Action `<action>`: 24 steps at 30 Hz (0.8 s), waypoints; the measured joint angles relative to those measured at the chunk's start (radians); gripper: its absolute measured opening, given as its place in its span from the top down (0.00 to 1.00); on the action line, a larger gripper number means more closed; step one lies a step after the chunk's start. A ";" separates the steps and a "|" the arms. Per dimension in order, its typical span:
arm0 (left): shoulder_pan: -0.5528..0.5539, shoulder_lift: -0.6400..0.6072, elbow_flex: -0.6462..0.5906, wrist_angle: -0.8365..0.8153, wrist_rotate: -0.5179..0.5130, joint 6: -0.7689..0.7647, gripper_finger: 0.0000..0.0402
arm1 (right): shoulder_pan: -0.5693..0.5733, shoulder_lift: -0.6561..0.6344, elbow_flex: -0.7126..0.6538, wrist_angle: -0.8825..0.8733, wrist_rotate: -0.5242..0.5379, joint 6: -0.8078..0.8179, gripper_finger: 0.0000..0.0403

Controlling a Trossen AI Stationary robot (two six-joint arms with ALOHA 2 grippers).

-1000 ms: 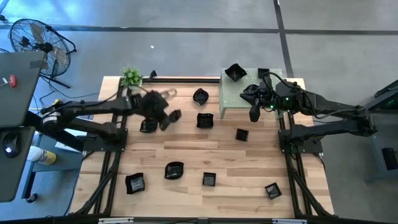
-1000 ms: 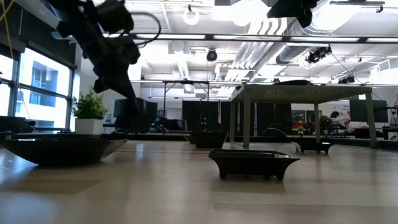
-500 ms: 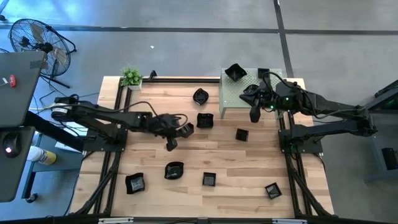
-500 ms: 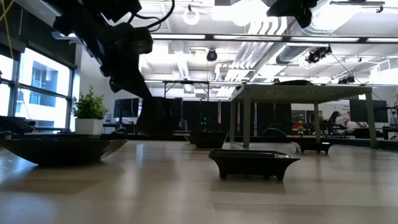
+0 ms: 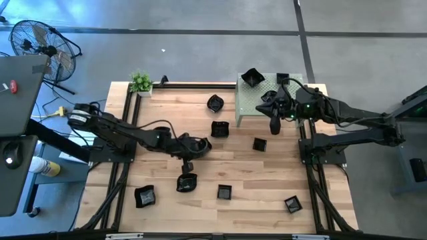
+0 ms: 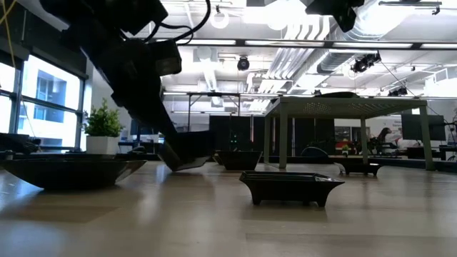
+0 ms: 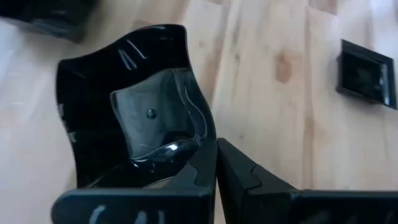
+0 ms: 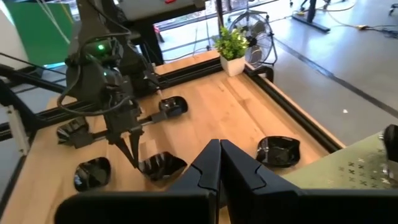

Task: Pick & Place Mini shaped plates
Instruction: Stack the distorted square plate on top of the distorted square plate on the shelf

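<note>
Several glossy black mini plates lie scattered on the wooden table, among them a wavy plate and square plates. My left gripper is over the table's middle, shut on a wavy plate, which also shows in the low view as a tilted plate. My right gripper hovers shut at the near edge of the pale green stand and holds nothing. One plate sits on the stand's far corner. My left gripper pinches the wavy plate by its rim between the two fingers, which come down from above at a slant. The plate sticks out sideways from the fingertips and tilts, low over the table. Whether its lower edge touches the wood, I cannot tell.
More plates lie at the near-left corner, the near-right and beside the stand. A small potted plant stands at the far-left corner. Black frame rails run along the table's sides.
My left gripper has carried the plate from the far-left area near the plant toward the table's middle and its near edge, going down as it went. The plate now hangs tilted just above the wood, close to the wavy plate lying there.
</note>
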 joint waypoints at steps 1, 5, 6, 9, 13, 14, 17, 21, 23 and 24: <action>-0.006 0.001 0.001 -0.004 0.001 -0.010 1.00 | 0.000 0.000 0.000 0.000 -0.006 0.010 0.99; -0.010 0.001 0.022 -0.025 0.032 -0.026 0.97 | 0.002 0.000 0.000 -0.025 -0.019 0.052 0.98; -0.010 -0.001 0.033 -0.037 0.046 -0.026 0.95 | 0.005 0.000 0.000 -0.036 -0.022 0.066 0.98; -0.010 -0.007 0.072 -0.077 0.086 -0.016 0.88 | 0.028 0.006 0.001 -0.068 -0.012 0.107 0.98; -0.010 -0.014 0.115 -0.125 0.130 0.022 0.80 | 0.076 0.027 0.001 -0.105 0.007 0.184 0.98; -0.010 -0.014 0.128 -0.132 0.135 0.027 0.79 | 0.087 0.036 0.001 -0.112 0.007 0.199 0.98; -0.010 -0.028 0.160 -0.214 0.160 0.030 0.79 | 0.118 0.070 0.001 -0.105 0.003 0.255 0.98; -0.009 -0.093 0.175 -0.307 0.156 -0.021 0.89 | 0.179 0.131 0.001 -0.096 0.002 0.312 0.99; -0.009 -0.141 0.174 -0.298 0.110 -0.052 0.96 | 0.207 0.163 0.001 -0.081 0.001 0.321 0.99; -0.010 -0.172 0.161 -0.291 0.082 -0.081 0.98 | 0.220 0.181 0.001 -0.075 0.001 0.324 0.99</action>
